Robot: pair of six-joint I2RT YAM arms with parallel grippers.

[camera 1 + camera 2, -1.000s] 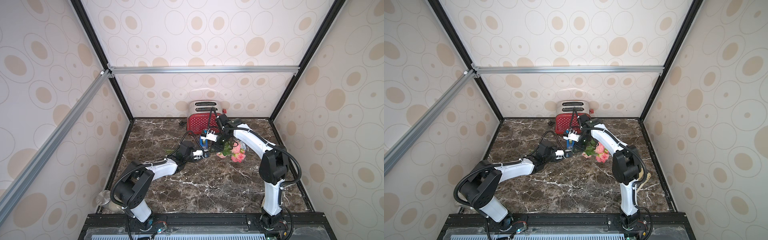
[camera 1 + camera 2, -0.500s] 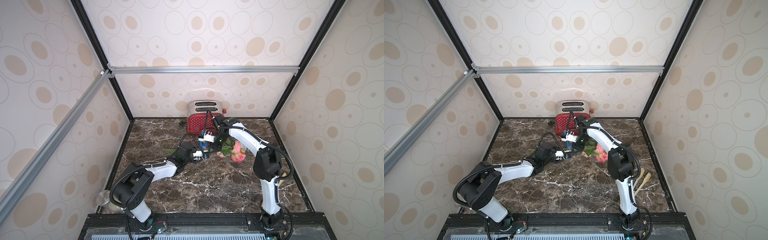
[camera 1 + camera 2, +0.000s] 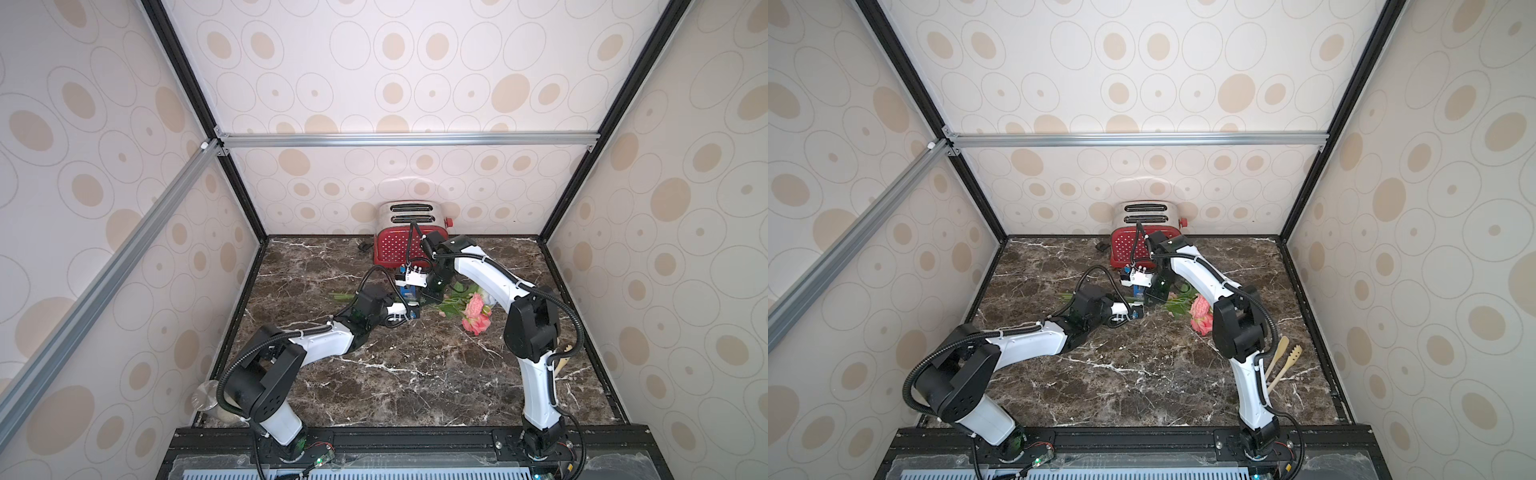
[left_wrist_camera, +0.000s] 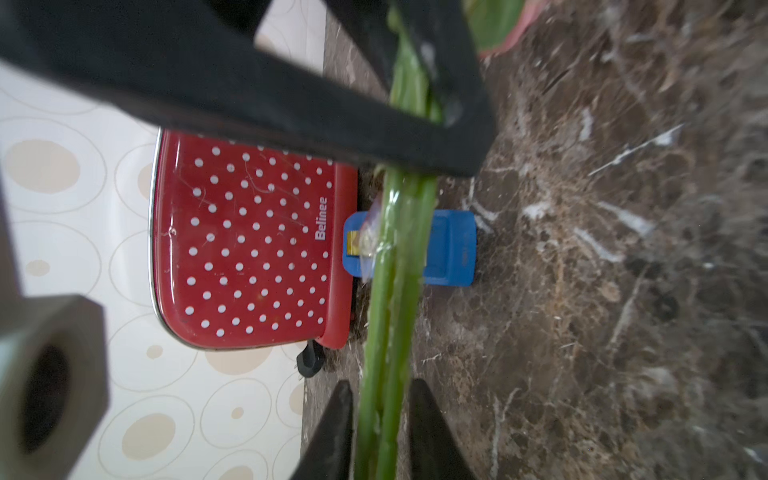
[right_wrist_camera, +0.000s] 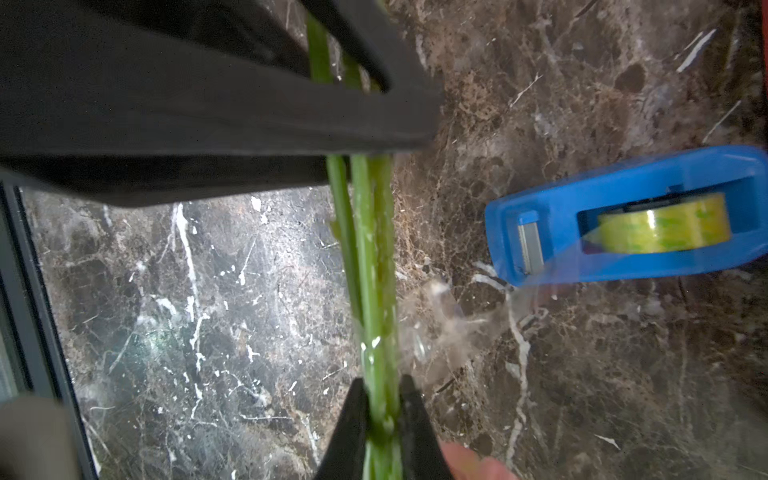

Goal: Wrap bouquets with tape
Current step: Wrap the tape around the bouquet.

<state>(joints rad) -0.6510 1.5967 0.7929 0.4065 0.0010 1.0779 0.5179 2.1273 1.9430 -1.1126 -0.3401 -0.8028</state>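
Bouquet stems (image 4: 390,316) run between slightly parted jaws, crossing the blue tape dispenser (image 4: 451,249).

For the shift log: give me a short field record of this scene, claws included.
bouquet: pink blooms on the marble table by the right arm
stems: run between both claws
left claw: straddles the stems, slightly open, thin gap visible
right claw: shut on the stems
tape: clear piece stuck on the stems, loose end crumpled
tape dispenser: blue, beside the stems, in front of the red toaster
extras: wooden utensils near the right arm's base
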